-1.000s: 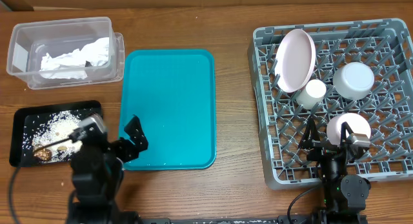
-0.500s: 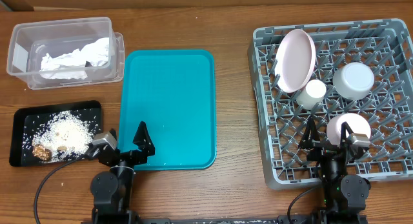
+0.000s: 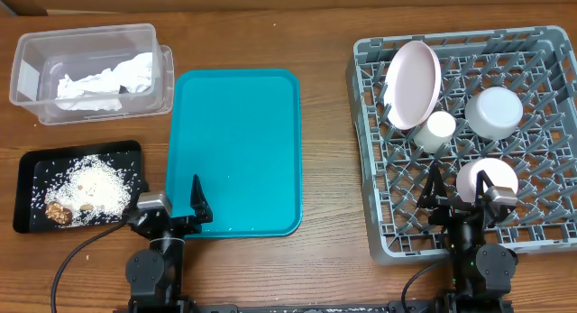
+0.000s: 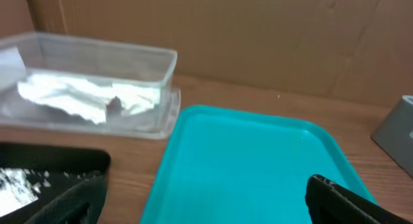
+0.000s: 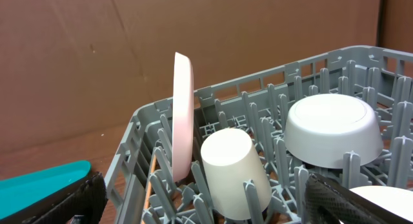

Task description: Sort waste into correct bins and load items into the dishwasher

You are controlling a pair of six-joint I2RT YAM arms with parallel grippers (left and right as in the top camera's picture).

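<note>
Top view. Upper left: clear tub holding crumpled napkins. Below it: black tray with rice and what look like brown scraps. Centre: teal tray. Right: grey rack with plate on edge, cup, bowl, second bowl.

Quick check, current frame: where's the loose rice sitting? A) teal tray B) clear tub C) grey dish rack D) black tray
D: the rice is piled in the black tray at the table's left, while the clear tub behind it holds only napkins.
</note>
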